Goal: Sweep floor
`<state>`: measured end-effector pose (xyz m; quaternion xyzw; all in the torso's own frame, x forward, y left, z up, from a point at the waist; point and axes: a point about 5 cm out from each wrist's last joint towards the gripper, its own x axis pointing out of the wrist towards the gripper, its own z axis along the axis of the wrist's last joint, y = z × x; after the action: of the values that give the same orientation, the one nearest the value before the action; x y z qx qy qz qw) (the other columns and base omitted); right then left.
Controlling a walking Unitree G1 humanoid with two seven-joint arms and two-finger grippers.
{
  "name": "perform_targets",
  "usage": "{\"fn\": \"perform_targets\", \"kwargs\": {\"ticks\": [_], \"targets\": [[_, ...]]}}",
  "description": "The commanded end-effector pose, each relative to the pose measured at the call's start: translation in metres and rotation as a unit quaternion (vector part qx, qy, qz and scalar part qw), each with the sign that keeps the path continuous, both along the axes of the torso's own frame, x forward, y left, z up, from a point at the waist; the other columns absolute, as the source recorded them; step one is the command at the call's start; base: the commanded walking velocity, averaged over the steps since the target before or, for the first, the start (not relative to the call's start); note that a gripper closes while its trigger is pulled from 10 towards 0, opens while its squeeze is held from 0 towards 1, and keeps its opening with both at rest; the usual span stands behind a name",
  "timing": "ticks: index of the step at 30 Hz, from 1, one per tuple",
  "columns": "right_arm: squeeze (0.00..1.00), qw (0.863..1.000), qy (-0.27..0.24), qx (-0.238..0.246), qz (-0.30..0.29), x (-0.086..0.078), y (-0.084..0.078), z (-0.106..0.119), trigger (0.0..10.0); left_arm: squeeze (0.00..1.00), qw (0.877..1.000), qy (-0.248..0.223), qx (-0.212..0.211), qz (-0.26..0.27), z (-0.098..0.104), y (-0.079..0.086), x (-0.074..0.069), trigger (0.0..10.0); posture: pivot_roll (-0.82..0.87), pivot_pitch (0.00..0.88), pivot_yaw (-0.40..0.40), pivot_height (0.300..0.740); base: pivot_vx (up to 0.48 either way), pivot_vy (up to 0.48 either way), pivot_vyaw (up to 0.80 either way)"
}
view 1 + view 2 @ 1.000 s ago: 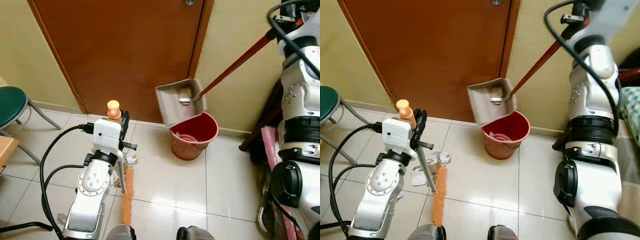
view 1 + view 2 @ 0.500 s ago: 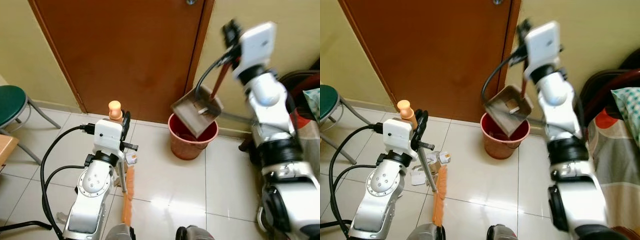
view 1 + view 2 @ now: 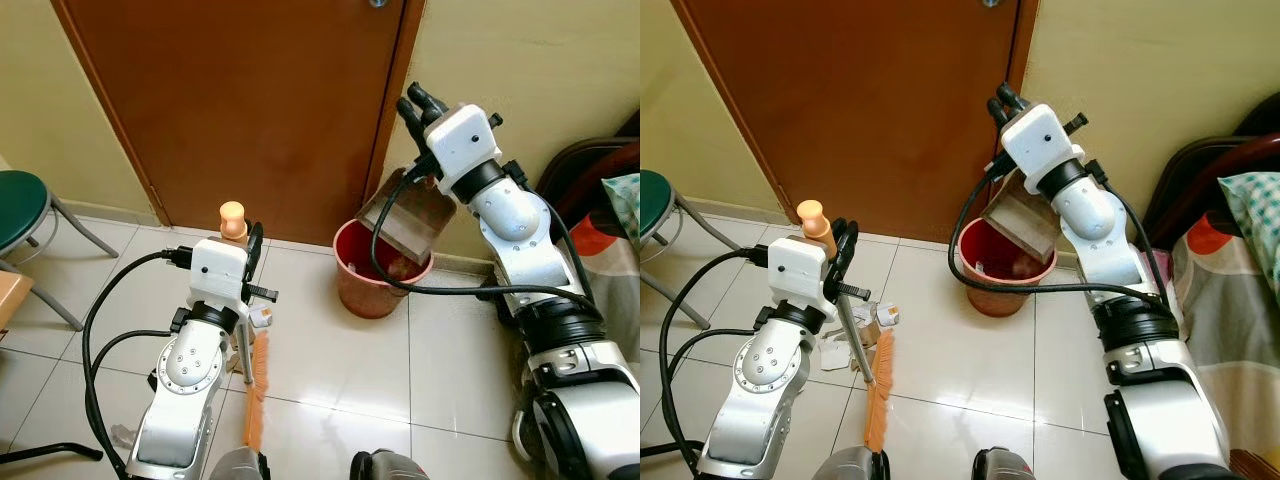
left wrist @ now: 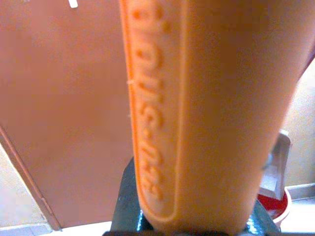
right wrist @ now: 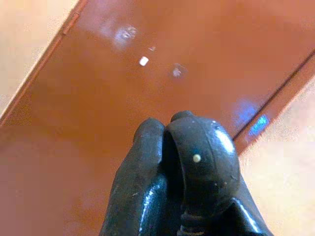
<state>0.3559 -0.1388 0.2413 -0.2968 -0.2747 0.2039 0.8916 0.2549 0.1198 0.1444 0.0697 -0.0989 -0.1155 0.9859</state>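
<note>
tiled floor [image 3: 340, 370], red bucket [image 3: 375, 275], perhaps paper scraps [image 3: 840, 352]

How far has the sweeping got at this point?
Done, it seems: some sweepings lie inside the red bucket. In hand: the right gripper holds the dustpan tipped over the bucket, while the left gripper holds the orange broom upright on the tiles. Left: scraps of paper lie on the floor beside the broom.

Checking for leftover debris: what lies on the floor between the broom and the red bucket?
In the left eye view, only bare tile lies between the broom and bucket; the scraps sit on the broom's other side.
</note>
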Motion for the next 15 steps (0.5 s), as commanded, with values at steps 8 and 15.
{"fn": "perform_targets", "kwargs": {"ticks": [8, 15], "targets": [[0.0, 0.984, -0.091, 0.147, 0.044, -0.012, 0.021, 0.068, 10.0, 0.0, 1.0, -0.009, 0.0, 0.001, 0.005, -0.001, -0.001, 10.0, 0.01, 0.121, -0.031, 0.74, 0.0, 0.0, 0.0], [0.0, 0.966, -0.078, 0.221, 0.109, -0.022, 0.057, 0.09, 10.0, 0.0, 1.0, -0.014, -0.001, -0.001, 0.007, -0.002, 0.002, 10.0, 0.01, 0.115, -0.032, 0.74, 0.0, 0.0, 0.0]]}}
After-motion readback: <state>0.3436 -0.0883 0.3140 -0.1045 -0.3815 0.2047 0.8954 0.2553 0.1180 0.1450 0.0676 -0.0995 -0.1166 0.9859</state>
